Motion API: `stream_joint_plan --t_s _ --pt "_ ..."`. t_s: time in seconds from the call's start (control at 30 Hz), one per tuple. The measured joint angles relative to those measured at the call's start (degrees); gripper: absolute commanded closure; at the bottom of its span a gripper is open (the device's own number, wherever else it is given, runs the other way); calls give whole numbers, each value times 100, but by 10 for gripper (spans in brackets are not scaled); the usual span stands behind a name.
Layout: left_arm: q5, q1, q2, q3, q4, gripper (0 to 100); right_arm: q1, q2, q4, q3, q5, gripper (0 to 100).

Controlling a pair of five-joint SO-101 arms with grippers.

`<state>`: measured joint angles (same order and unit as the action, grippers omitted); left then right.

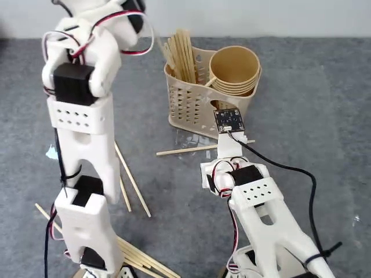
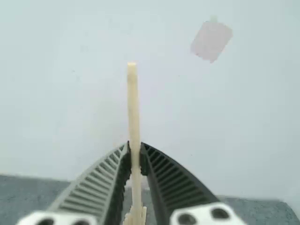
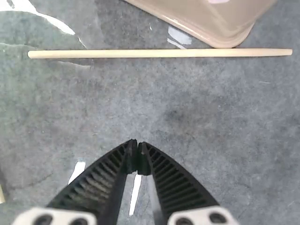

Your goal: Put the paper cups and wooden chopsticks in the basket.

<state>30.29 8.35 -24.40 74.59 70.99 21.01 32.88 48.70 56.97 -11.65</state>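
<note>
Left gripper (image 2: 134,151): clenched on a single wooden chopstick (image 2: 132,108), which runs up between the jaws and past the tips toward a pale wall. In the high view this arm stands raised, up beside the basket.
Right gripper (image 3: 137,146): jaws pressed together with nothing between them, hanging low over the grey mat (image 3: 225,122) just in front of the basket.
Basket (image 1: 191,110): upright at the far middle of the mat. It already holds a stack of paper cups (image 1: 235,68) and a bundle of upright chopsticks (image 1: 184,55).
Nearest stray: one lying chopstick (image 3: 159,53) rests flat on the mat just beside the basket's base, across the right gripper's line of approach.
Other strays: loose chopsticks (image 1: 132,179) lie on the mat by the left arm, and a further cluster (image 1: 142,259) lies near its base.
Step in hand: the cups look done. The work now is carrying chopsticks over, and the left arm's stick is probably next.
Next move: the held stick needs bringing over the basket's open top, tipped down into the bundle's side, then let go. The right jaws would have to part before closing on the lying chopstick.
</note>
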Motion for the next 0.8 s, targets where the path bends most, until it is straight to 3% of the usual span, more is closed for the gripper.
stream_joint_plan --t_s 0.17,0.33,0.53,0.8 --pt "26 70 -607 0 -554 989 0 0 0 0 0 990" --pt "26 105 -1011 -9 -563 982 0 0 0 0 0 990" --pt "-26 211 -1020 -9 149 802 0 0 0 0 0 990" --pt "-88 396 -571 -9 976 795 0 0 0 0 0 990"
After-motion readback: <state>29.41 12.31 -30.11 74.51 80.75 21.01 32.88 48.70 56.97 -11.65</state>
